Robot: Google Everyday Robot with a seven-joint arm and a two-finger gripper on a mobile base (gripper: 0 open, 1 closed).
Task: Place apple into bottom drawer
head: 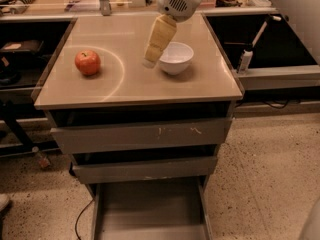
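Observation:
The red-orange apple (88,62) sits on the left part of the beige cabinet top (135,86). My gripper (150,60) hangs from the white arm above the middle of the top, just left of the white bowl (175,57) and well right of the apple. It holds nothing that I can see. The bottom drawer (150,211) is pulled out at the foot of the cabinet, its flat grey floor bare.
Two upper grey drawers (142,134) with scuffed fronts are slightly ajar above the open one. Dark shelving stands left and right of the cabinet. A white bottle (244,60) stands on the right shelf. A cable (80,221) lies on the speckled floor at the left.

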